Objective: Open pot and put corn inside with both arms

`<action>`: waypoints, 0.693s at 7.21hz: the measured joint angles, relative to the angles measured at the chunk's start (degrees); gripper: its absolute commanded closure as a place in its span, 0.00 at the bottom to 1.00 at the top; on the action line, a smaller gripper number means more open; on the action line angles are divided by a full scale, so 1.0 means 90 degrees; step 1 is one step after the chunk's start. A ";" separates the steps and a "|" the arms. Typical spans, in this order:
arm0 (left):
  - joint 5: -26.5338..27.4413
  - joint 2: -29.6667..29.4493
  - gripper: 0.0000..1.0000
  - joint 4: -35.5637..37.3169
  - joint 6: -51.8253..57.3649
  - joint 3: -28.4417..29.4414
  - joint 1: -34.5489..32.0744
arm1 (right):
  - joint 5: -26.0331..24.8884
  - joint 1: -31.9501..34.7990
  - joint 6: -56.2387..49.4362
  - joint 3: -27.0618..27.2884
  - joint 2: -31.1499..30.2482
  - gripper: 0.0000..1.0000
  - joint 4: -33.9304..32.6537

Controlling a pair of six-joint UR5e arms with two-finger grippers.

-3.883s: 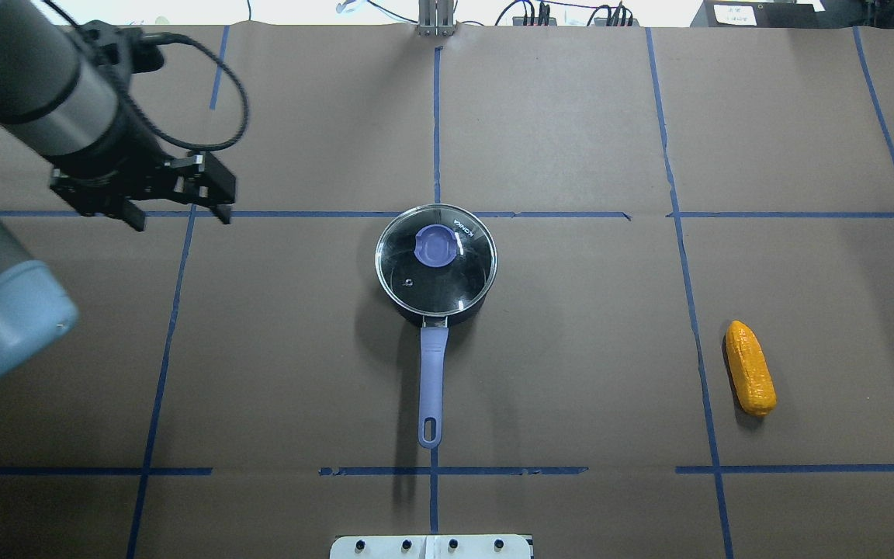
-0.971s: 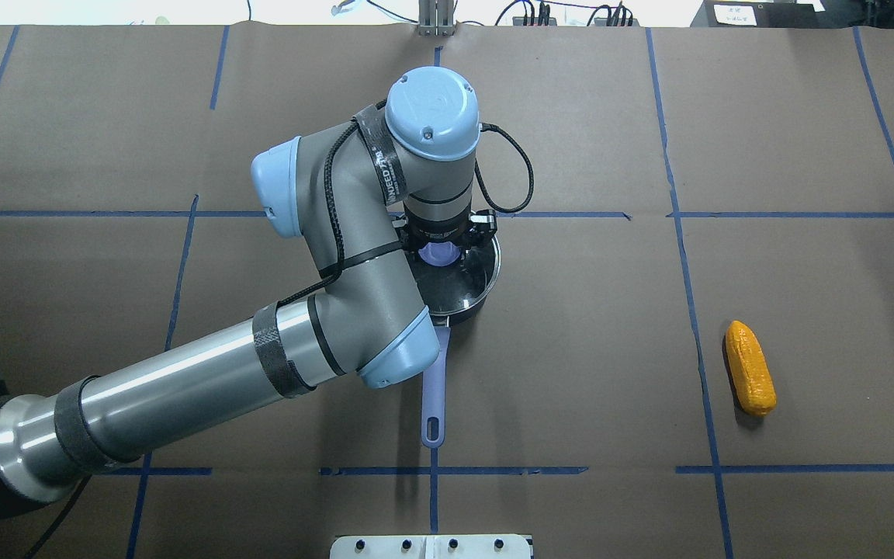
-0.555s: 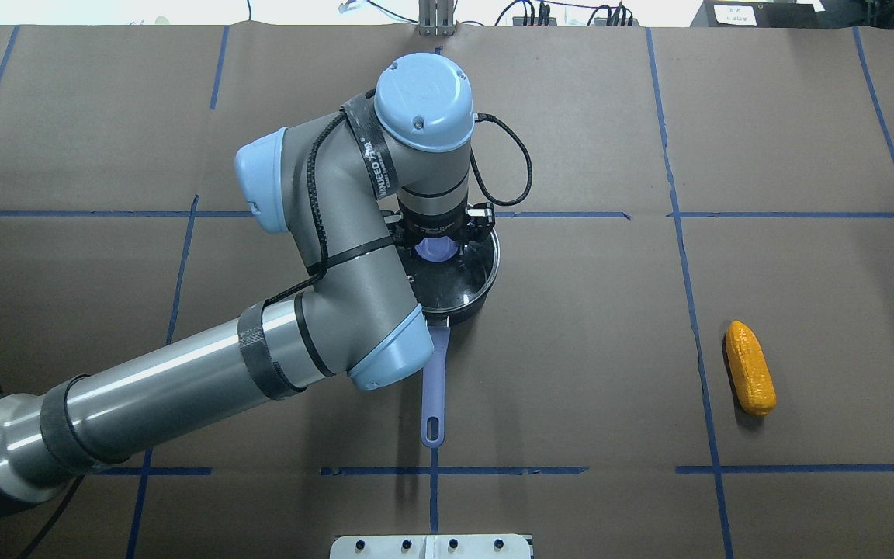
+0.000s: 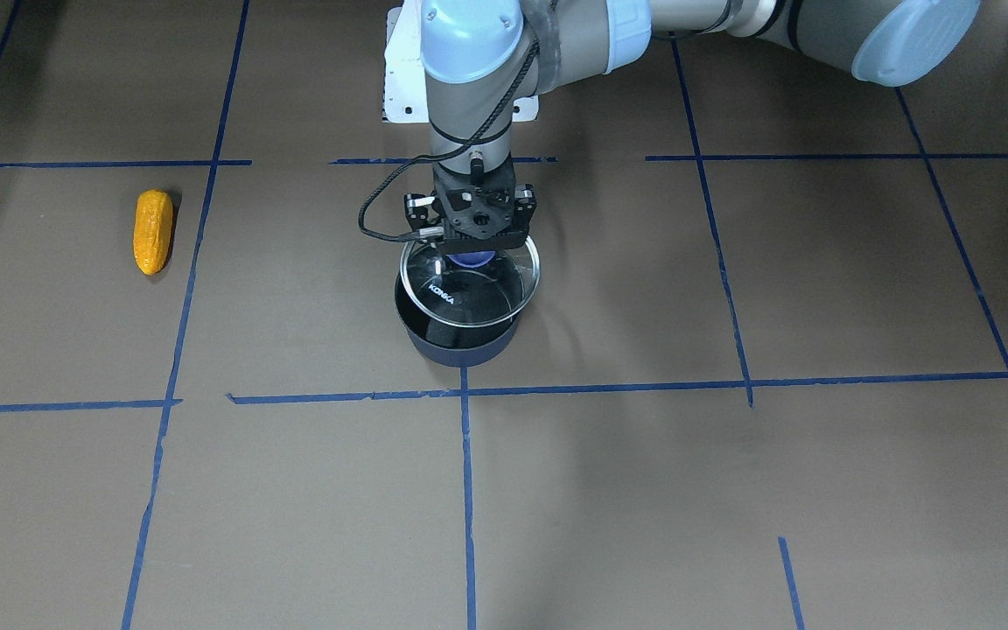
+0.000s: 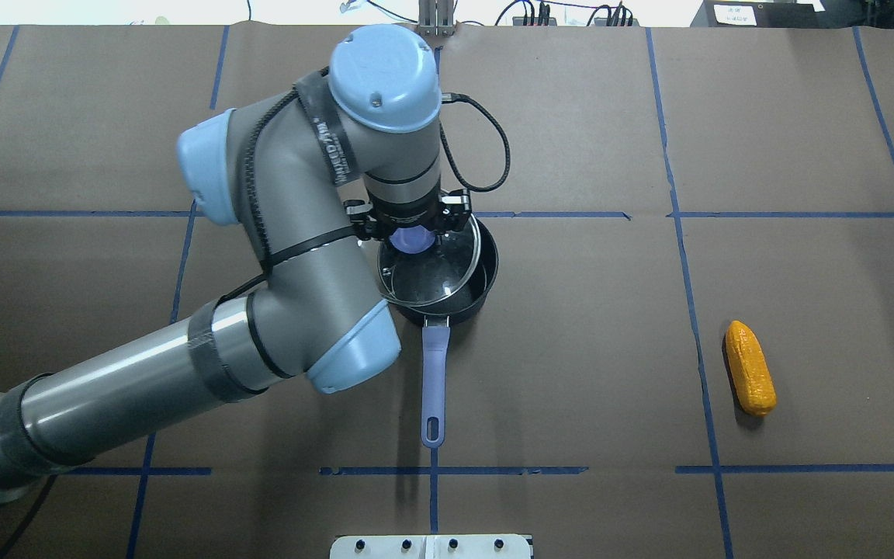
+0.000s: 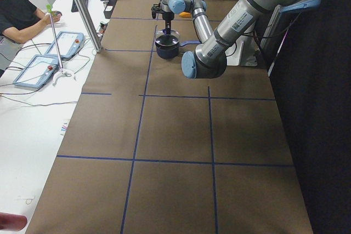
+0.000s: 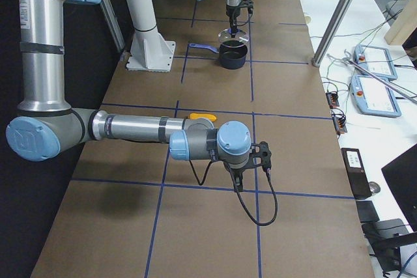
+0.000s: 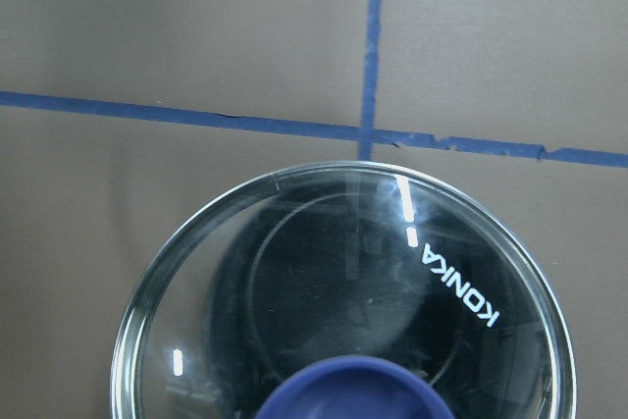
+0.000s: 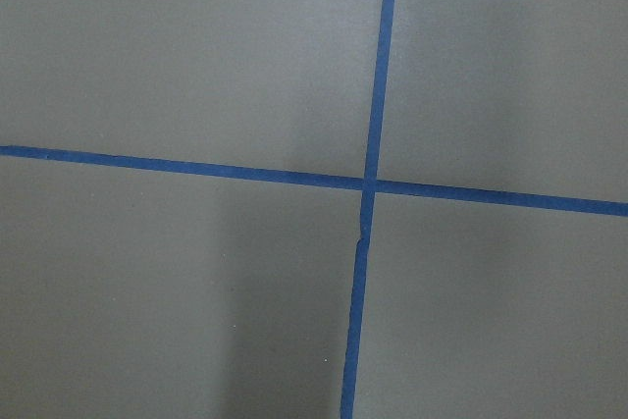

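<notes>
The dark navy pot [image 5: 480, 298] stands mid-table with its purple-blue handle [image 5: 433, 380] pointing toward the robot; it also shows in the front view [image 4: 460, 346]. My left gripper [image 5: 414, 237] is shut on the purple knob [image 8: 358, 394] of the glass lid [image 5: 427, 273]. It holds the lid [image 4: 469, 284] just above the pot, shifted a little toward my left so the pot's right rim is uncovered. The corn [image 5: 750, 378] lies on the table far to my right [image 4: 153, 230]. My right gripper [image 7: 264, 154] hangs over bare table beyond the corn [image 7: 202, 117]; I cannot tell whether it is open.
Blue tape lines grid the brown table cover. The white base stand [image 5: 431, 546] sits at the near edge. Side tables with control tablets [image 7: 371, 99] and a seated operator [image 6: 16, 17] lie beyond the far edge.
The left arm came in from the far left, closed on the lid knob, and has now lifted the lid off the pot and shifted it slightly left. The corn has not moved.
</notes>
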 measured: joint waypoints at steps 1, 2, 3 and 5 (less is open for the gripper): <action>-0.0002 0.0352 0.87 0.0015 0.0028 -0.0379 -0.0082 | 0.0032 -0.0064 0.0116 0.0022 0.0004 0.00 0.0014; -0.0006 0.0724 0.87 0.0019 0.0075 -0.0722 -0.0156 | 0.0036 -0.0218 0.0439 0.0119 0.0014 0.00 0.0022; -0.0010 0.1099 0.87 0.0021 0.0204 -0.1047 -0.0235 | 0.0030 -0.0427 0.0863 0.0295 0.0021 0.00 0.0028; -0.0016 0.1712 0.86 0.0017 0.0610 -0.1504 -0.0376 | 0.0016 -0.0800 0.1721 0.0683 0.0026 0.00 0.0032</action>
